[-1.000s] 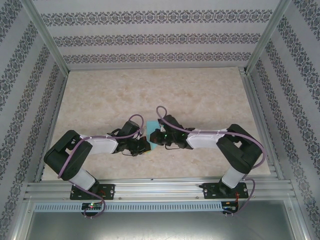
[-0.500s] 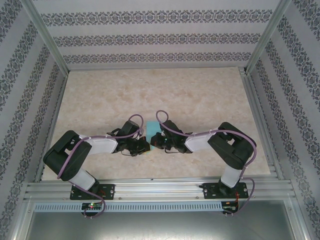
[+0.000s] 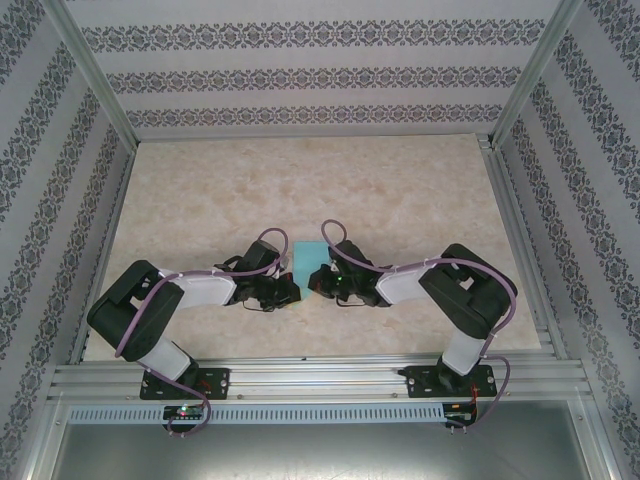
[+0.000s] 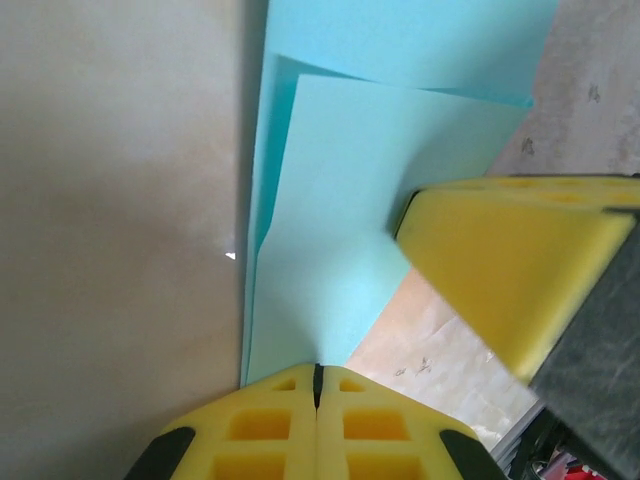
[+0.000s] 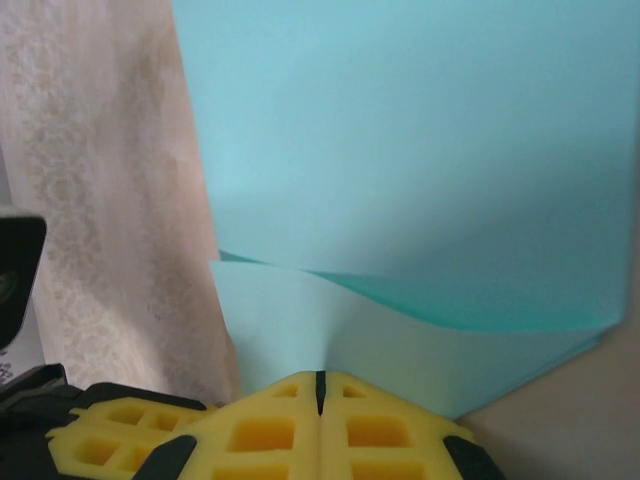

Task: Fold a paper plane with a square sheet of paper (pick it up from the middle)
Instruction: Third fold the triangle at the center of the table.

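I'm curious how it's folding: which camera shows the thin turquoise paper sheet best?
The right wrist view: the thin turquoise paper sheet is large there, its folded-over layers plain. The left wrist view shows the sheet partly behind the right claw's yellow finger. The top view shows a small, distant patch.

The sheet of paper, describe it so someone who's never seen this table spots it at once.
On the beige marbled tabletop, look at the near middle. There the left claw and right claw both pinch the turquoise sheet of paper, partly folded over; nothing else around it is turquoise.
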Available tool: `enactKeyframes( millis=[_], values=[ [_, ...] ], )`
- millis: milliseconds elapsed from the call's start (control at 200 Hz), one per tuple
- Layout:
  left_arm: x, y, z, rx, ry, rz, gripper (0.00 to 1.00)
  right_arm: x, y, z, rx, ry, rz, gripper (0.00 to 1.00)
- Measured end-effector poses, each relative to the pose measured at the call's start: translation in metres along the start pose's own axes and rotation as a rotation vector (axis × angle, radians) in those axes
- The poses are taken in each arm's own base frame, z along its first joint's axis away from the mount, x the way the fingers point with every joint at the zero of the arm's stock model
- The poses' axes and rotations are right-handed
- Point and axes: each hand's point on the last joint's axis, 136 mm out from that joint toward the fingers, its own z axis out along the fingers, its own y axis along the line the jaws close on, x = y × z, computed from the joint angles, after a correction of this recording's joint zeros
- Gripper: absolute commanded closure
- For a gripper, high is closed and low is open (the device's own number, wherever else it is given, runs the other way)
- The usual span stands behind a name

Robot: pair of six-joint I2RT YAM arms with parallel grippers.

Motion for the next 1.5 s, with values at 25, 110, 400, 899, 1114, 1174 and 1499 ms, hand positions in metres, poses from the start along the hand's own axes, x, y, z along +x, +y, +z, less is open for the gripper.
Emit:
enactKeyframes(
  millis=[25,110,400,899,1114,1174,1499],
  values=[
    [0.000,0.000,0.000,0.000,-0.001,0.002,0.99,-0.002,-0.001,-0.001,0.003,-0.002,0.005,1.00],
    [-0.001,0.000,0.001,-0.001,-0.003,0.009,0.99,-0.007,-0.004,-0.003,0.016,-0.007,0.018,1.00],
    [-0.003,-0.001,0.001,-0.001,-0.007,0.017,0.99,-0.042,-0.024,-0.017,0.039,-0.066,0.077,1.00],
    [-0.003,-0.001,0.001,-0.002,-0.007,0.032,0.99,-0.063,-0.013,-0.052,0.039,-0.141,0.056,0.98],
    [-0.003,-0.001,0.001,-0.003,-0.006,0.034,0.99,-0.028,0.015,-0.033,-0.001,-0.063,-0.020,0.99],
    [-0.003,-0.001,0.001,-0.003,-0.006,0.034,0.99,-0.021,0.014,-0.023,0.004,-0.043,-0.025,0.99],
    [-0.003,-0.001,0.001,-0.004,-0.006,0.038,0.99,-0.031,-0.017,-0.013,0.030,-0.040,0.028,0.99]
  ],
)
